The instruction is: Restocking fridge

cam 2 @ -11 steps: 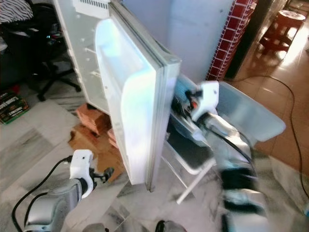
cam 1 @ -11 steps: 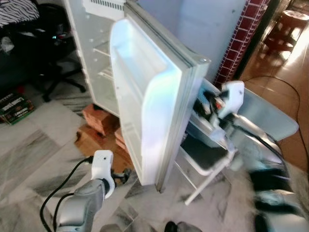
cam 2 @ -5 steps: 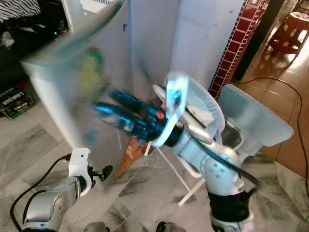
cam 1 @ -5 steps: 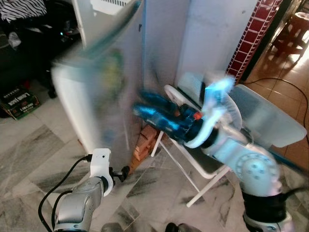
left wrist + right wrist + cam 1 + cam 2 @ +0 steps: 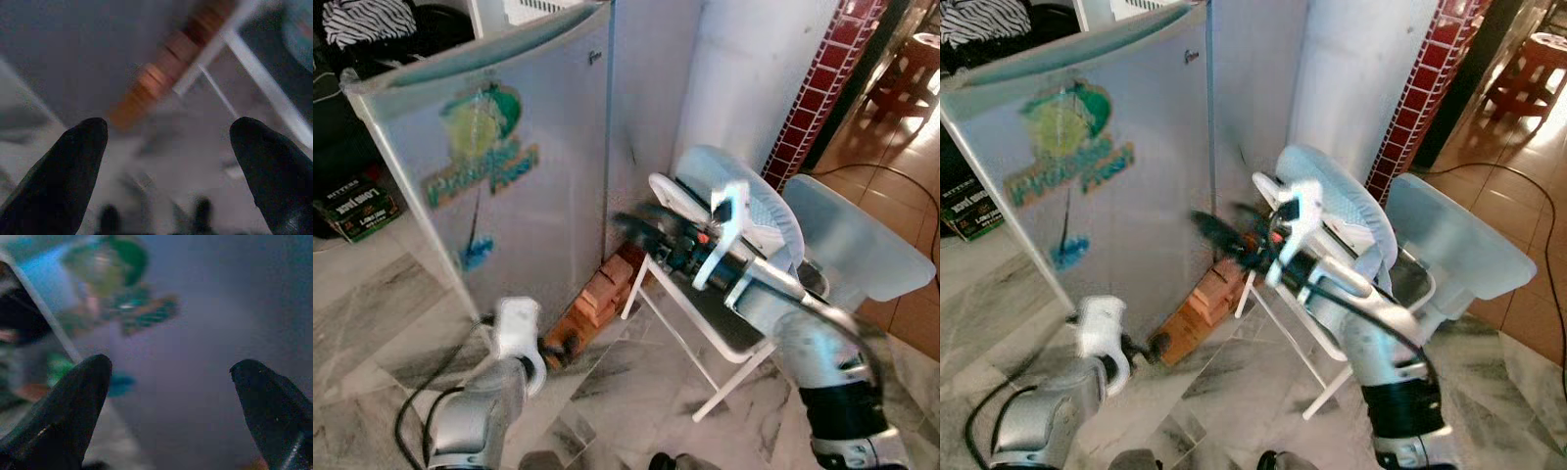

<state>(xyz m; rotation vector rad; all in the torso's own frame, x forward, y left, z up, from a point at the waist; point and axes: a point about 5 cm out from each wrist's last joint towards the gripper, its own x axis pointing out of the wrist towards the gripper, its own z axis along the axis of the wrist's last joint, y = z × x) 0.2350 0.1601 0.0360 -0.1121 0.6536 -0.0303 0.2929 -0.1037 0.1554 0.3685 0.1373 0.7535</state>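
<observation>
The grey fridge door (image 5: 499,196) with a green and blue sticker (image 5: 480,147) stands almost flush against the fridge body. My right gripper (image 5: 628,227) reaches out at mid height, close to the fridge's right side, blurred. In the right wrist view its fingers (image 5: 73,401) are spread apart with nothing between them, facing the stickered door (image 5: 195,357). My left gripper (image 5: 558,350) hangs low by the floor near the bricks (image 5: 597,294) under the fridge. Its fingers (image 5: 63,161) are also apart and empty.
A white folding chair (image 5: 724,328) with a pale blue cushion (image 5: 749,201) stands right of the fridge, a translucent plastic tub (image 5: 857,240) beside it. A red tiled pillar (image 5: 818,88) rises behind. A printed box (image 5: 357,201) lies on the marble floor at left.
The fridge door has swung from wide open to nearly shut. My right arm swept leftward with it and now points at the front of the fridge door. The left arm stayed low.
</observation>
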